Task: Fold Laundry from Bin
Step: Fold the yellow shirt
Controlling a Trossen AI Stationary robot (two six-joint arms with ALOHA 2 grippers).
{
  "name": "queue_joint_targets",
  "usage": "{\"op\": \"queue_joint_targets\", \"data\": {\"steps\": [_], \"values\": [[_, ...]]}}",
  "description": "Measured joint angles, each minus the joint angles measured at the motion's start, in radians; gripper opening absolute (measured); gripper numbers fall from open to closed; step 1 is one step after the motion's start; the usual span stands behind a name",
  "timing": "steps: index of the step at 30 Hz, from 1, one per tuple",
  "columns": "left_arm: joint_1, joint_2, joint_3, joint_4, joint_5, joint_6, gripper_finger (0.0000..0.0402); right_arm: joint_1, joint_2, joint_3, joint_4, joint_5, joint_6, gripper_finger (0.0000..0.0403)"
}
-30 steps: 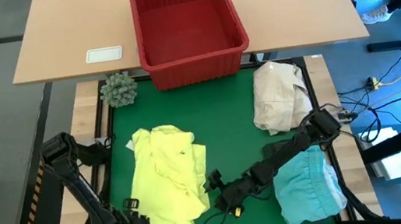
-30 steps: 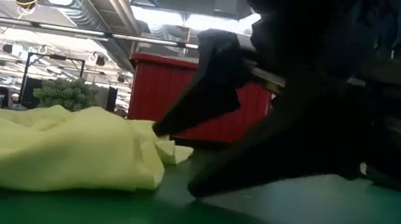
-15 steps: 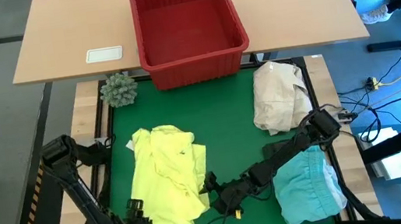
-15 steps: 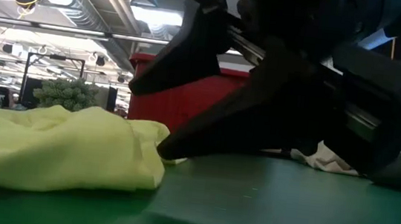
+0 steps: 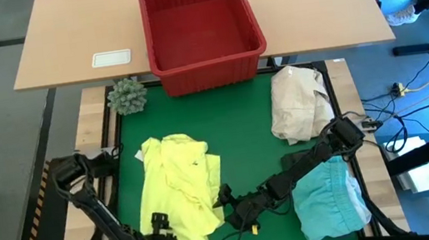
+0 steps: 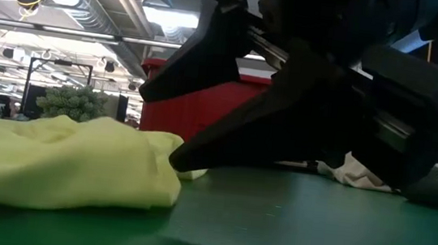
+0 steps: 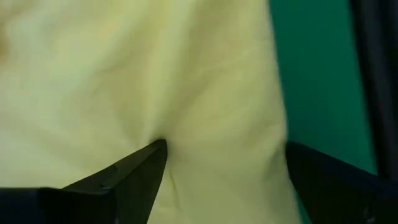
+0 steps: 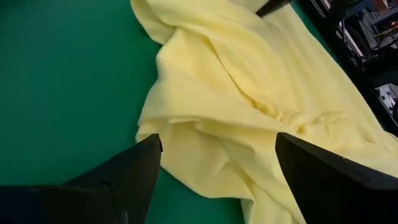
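Observation:
The bright yellow garment [image 5: 178, 188] lies crumpled on the green mat [image 5: 240, 125], its underside flat on it. My left gripper [image 5: 161, 228] stands open at the garment's near left corner, pointing steeply down with the cloth [image 7: 217, 124] spanning its fingers. My right gripper [image 5: 225, 196] is open at the garment's right edge [image 8: 205, 124], low over the mat, its fingers [image 6: 174, 160] just by the cloth. A turquoise garment [image 5: 331, 200] lies at the near right. The red bin [image 5: 199, 25] stands beyond the mat's far edge. My left gripper comes at the yellow garment from above, near its near left corner. One open fingertip [image 7: 158, 152] presses into the cloth, and creases [image 7: 171, 134] run to it; the garment lies on the mat. My right gripper: whether its fingers touch the garment's right edge, I cannot tell.
A cream-white cloth bundle [image 5: 301, 104] lies at the mat's far right. A green spiky ball [image 5: 127, 96] sits at the far left corner. A white card [image 5: 112, 58] lies on the wooden table beside the bin. Bare mat shows between the yellow garment and the bundle.
My left gripper has moved toward the table's right edge onto the yellow garment's near left corner and has tipped further downward. My right gripper has rolled at the garment's right edge and otherwise stayed in place.

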Motion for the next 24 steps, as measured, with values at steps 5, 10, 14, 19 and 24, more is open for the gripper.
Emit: {"op": "queue_joint_targets", "data": {"steps": [5,10,14,19,24], "values": [[0.029,0.044,0.006,-0.004,-0.047,0.011,0.0321,0.000,0.000,0.000,0.023,0.021,0.001,0.0317],[0.051,0.062,0.007,0.001,-0.096,0.062,0.0288,0.000,0.000,0.000,0.065,0.025,0.002,0.0317],[0.080,0.074,-0.001,0.002,-0.302,0.060,0.0229,0.000,0.000,0.000,0.083,0.024,0.002,0.0317],[0.145,0.076,-0.002,-0.008,-0.314,0.055,0.0140,0.002,0.000,0.000,0.083,0.024,0.002,0.0317],[0.201,0.075,-0.002,-0.008,-0.245,0.062,0.0040,0.032,0.000,0.000,0.083,0.095,0.003,0.0317]]}}
